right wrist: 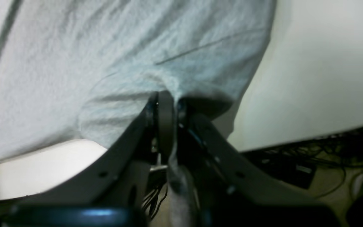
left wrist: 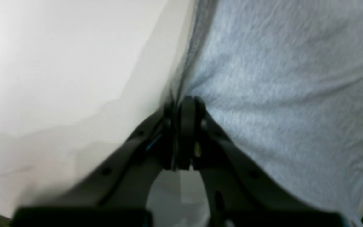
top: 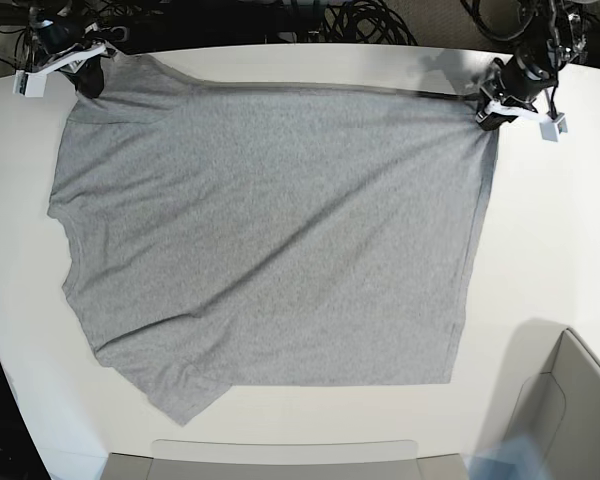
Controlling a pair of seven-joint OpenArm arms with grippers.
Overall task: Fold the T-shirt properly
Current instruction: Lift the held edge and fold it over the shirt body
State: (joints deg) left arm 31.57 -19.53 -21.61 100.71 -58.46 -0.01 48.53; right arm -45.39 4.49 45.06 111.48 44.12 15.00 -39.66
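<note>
The light grey T-shirt (top: 270, 230) lies spread out on the white table (top: 550, 250), plain side up; no lettering shows. Its far edge is pulled taut between the two grippers. My left gripper (top: 490, 113) is shut on the shirt's far right corner; in the left wrist view the closed fingertips (left wrist: 184, 105) pinch the fabric edge (left wrist: 279, 94). My right gripper (top: 88, 78) is shut on the far left corner; in the right wrist view its fingertips (right wrist: 165, 99) pinch bunched fabric (right wrist: 121, 56).
Black cables (top: 360, 20) run along the table's far edge and show in the right wrist view (right wrist: 310, 151). A grey box (top: 570, 410) stands at the near right corner. A grey tray edge (top: 280, 458) lies along the near side.
</note>
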